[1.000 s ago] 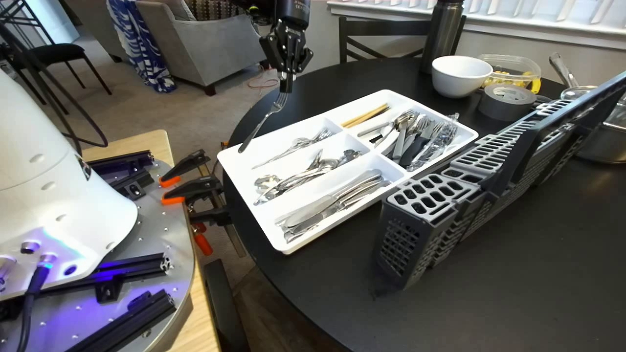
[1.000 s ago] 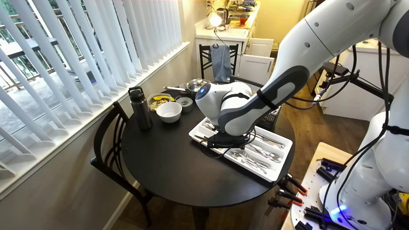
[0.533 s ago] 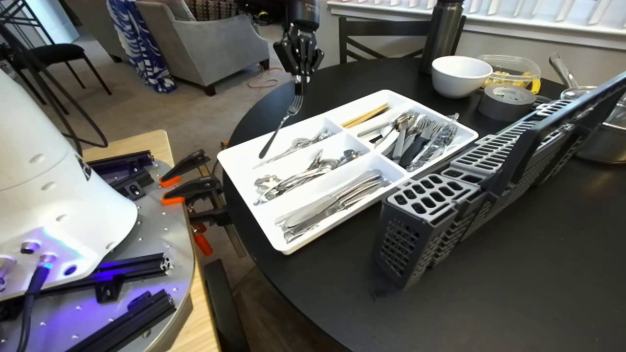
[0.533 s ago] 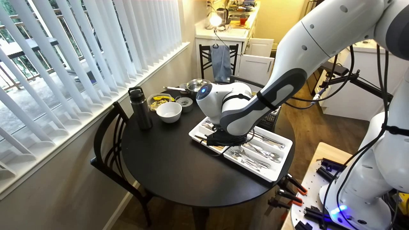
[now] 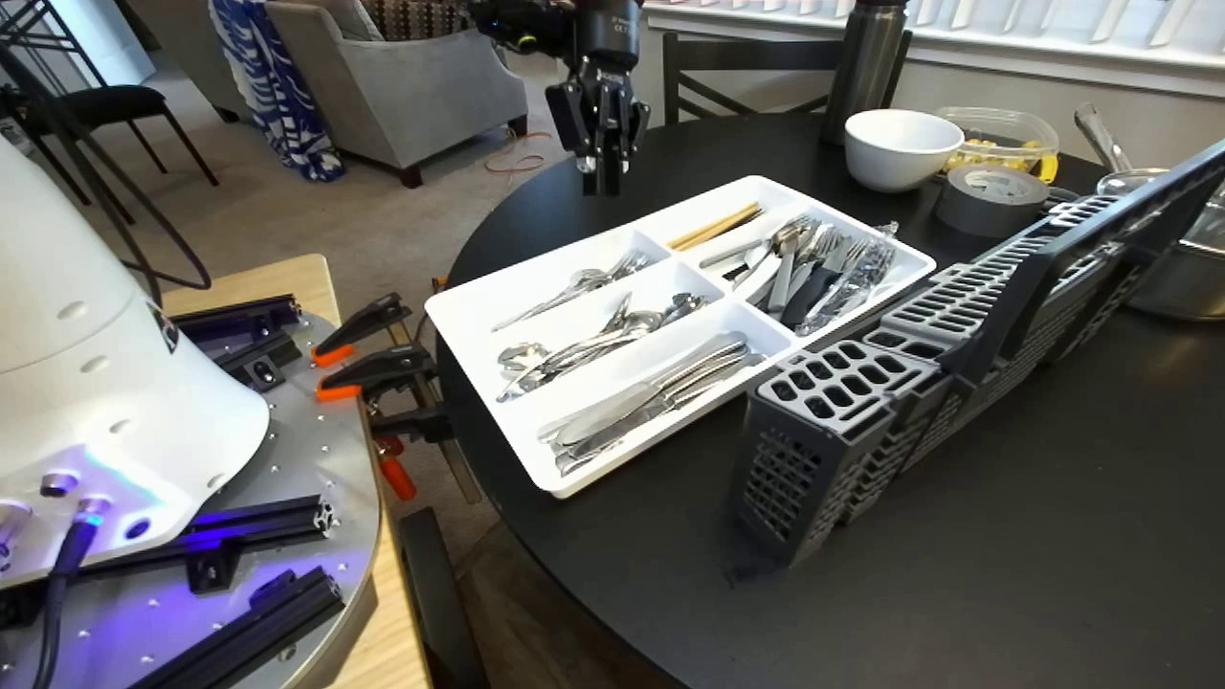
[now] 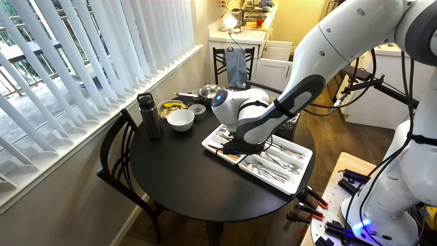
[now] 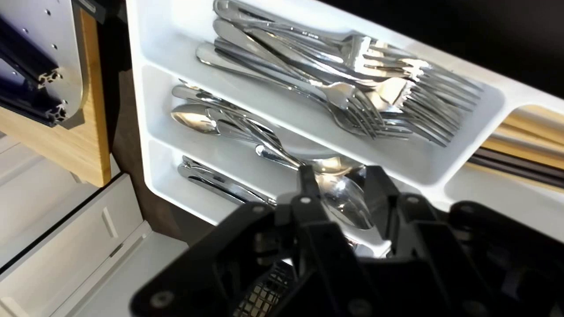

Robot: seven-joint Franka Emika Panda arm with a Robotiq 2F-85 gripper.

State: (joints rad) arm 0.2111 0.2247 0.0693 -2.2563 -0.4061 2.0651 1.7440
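Hand (image 7: pixel 344 182) above white cutlery tray (image 5: pixel 478 306), fingers partway apart, gripping nothing; air gap beneath. Tray's narrow end near table (image 5: pixel 957 555) edge; grey basket (image 5: pixel 957 301) just beside long edge nearest knives (image 5: pixel 660 397).

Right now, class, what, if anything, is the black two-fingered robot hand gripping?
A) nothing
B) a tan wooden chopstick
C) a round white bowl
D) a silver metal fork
A: in the wrist view the hand stands open, with a silver metal spoon in the rectangular white tray showing through its gap.
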